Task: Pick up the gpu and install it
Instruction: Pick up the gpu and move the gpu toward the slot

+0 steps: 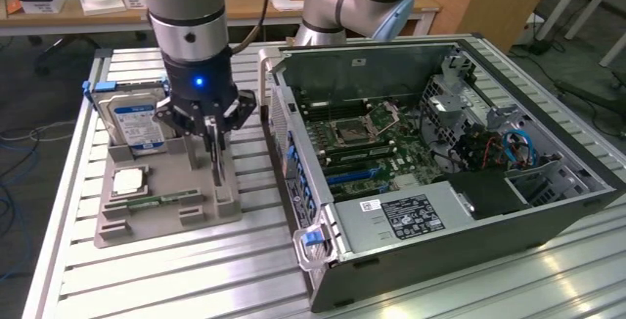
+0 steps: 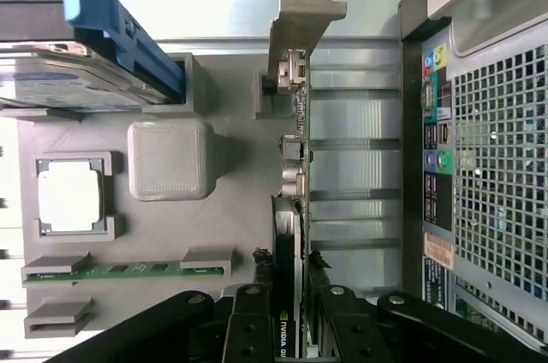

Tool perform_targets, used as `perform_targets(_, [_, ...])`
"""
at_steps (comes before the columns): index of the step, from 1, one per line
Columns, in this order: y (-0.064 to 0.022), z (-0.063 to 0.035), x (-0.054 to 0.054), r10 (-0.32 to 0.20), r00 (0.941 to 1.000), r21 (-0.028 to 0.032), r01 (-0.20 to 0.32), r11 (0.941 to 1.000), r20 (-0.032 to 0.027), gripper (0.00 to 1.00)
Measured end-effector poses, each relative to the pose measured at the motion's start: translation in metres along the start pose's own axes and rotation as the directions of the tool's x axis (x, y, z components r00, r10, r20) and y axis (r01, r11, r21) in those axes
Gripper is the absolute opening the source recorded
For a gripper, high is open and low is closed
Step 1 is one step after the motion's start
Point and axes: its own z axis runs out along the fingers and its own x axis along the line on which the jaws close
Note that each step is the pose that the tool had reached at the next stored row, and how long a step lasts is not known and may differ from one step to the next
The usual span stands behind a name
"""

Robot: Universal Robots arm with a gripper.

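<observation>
The gpu [image 1: 216,163] is a thin dark card standing on its edge in a slot of the grey holder tray [image 1: 166,225]. My gripper [image 1: 208,140] comes straight down over it. In the wrist view the gpu [image 2: 289,166] appears edge-on, with its silver bracket [image 2: 304,3] at the far end. My gripper [image 2: 294,299] has one black finger [image 2: 255,322] on each side of the card, pressed against its faces. Whether the card has left the slot I cannot tell.
The tray also holds a blue-labelled hard drive [image 1: 132,119], a processor chip [image 1: 129,180] and a green memory stick [image 1: 157,203]. An open computer case [image 1: 440,209] lies close at the exterior view's right, motherboard [image 1: 362,143] exposed. A second arm [image 1: 342,4] stands behind it.
</observation>
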Motion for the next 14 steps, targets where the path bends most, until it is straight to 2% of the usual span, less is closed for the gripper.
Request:
perform_targets(4, [0.0006,-0.0144,0.0,0.0,1.0,-0.0001,0.0,1.0,0.0,0.26])
perform_targets(14, [0.0025,-0.0596,-0.001,0.0,1.0,-0.0002,0.0,1.0,0.0,0.26])
